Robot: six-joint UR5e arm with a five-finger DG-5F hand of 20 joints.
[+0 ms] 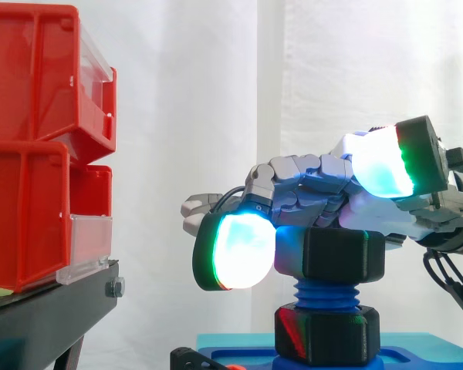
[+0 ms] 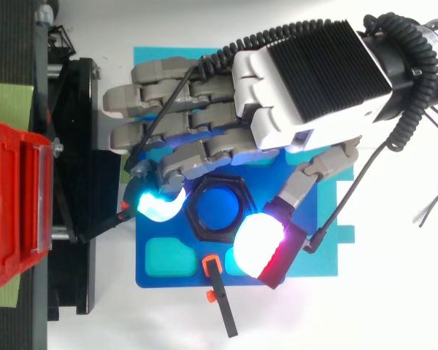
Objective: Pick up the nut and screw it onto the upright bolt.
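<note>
Smooth red plastic bins (image 1: 31, 154) are seen at the left on the black stand (image 1: 46, 308). At the middle of the blue base plate (image 2: 175, 281), the black hexagonal nut (image 1: 343, 254), seated atop the ribbed blue bolt (image 1: 324, 293), is pinched between a curled finger and the thumb of the hand (image 2: 306, 80).

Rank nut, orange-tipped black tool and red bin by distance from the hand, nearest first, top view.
1. nut: pinched by the hand, centre of view, on the blue bolt.
2. orange-tipped black tool: just below the thumb, at the blue tray's lower edge.
3. red bin: far left edge, beyond the black stand.
</note>
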